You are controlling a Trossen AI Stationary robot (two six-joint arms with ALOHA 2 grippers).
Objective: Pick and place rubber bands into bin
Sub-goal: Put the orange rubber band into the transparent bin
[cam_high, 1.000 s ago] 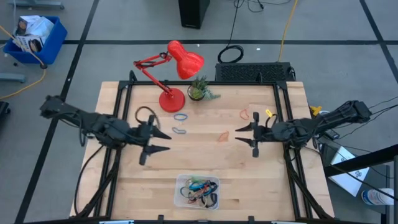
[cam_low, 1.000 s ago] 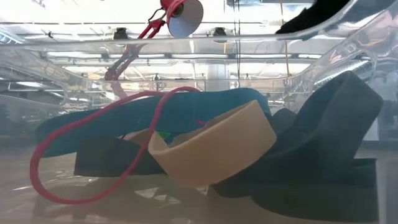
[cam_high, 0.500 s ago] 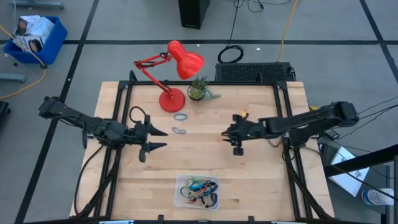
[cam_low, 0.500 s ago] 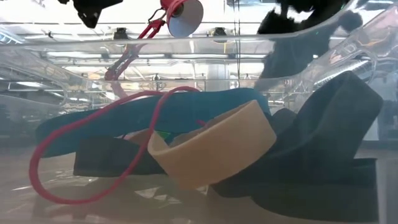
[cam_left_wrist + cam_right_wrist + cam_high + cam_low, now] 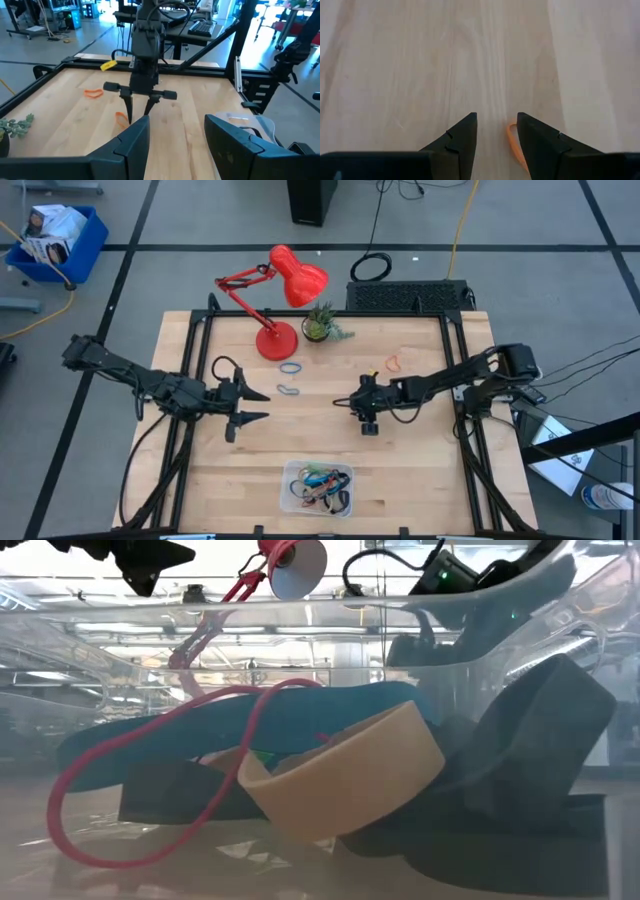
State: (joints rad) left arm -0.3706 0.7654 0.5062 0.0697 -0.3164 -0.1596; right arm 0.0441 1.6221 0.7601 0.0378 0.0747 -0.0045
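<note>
Right pincer (image 5: 352, 401) spread over orange band (image 5: 516, 146); left pincer (image 5: 255, 404) wide; lamp (image 5: 277, 300), plant (image 5: 320, 325) behind.

This is a robotics lab or workshop. A pale wooden tabletop (image 5: 330, 435) sits in a black metal frame (image 5: 195, 330) on a grey floor marked with dark tape lines (image 5: 135, 245). Cables (image 5: 455, 225) trail across the floor toward 12 o'clock, near a dark computer tower (image 5: 312, 200). A blue crate (image 5: 55, 240) stands at 10 o'clock. The left wrist view shows further workbenches (image 5: 200, 27), a keyboard (image 5: 202, 29) and stands (image 5: 295, 50) beyond.
</note>
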